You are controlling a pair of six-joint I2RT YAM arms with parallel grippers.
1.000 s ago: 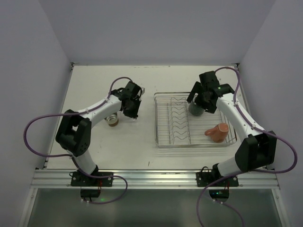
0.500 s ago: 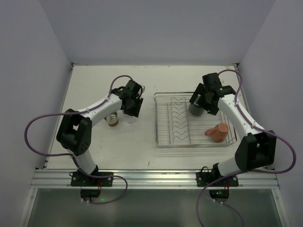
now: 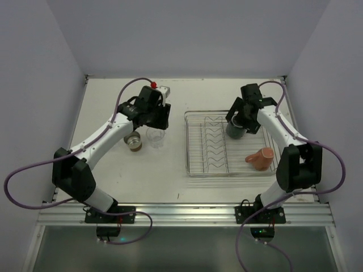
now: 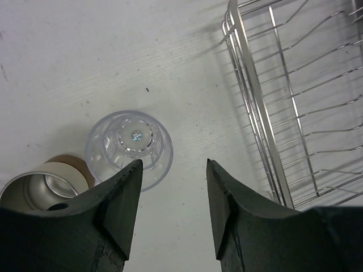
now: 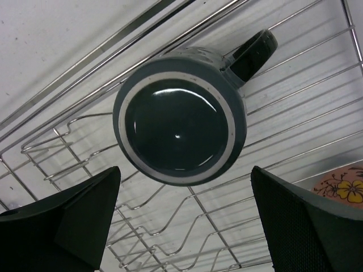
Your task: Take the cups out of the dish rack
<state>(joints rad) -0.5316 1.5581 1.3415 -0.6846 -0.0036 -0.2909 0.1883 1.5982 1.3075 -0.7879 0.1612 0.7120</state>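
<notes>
While inverted, mug (image 5: pixel 180 113) beneath right tool (image 5: pixel 184 218)

Grey mug (image 5: pixel 180 119), pink cup (image 3: pixel 260 158) (tipped) in rack (image 3: pixel 188 148).

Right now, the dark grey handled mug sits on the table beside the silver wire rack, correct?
No. The dark grey handled mug sits inside the silver wire rack, not on the table beside it; the right wrist view shows rack wires under it.

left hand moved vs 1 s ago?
Yes. Judged against the dish rack, the left hand has risen while staying beside its left rim, half open, still over the clear tumbler.
</notes>
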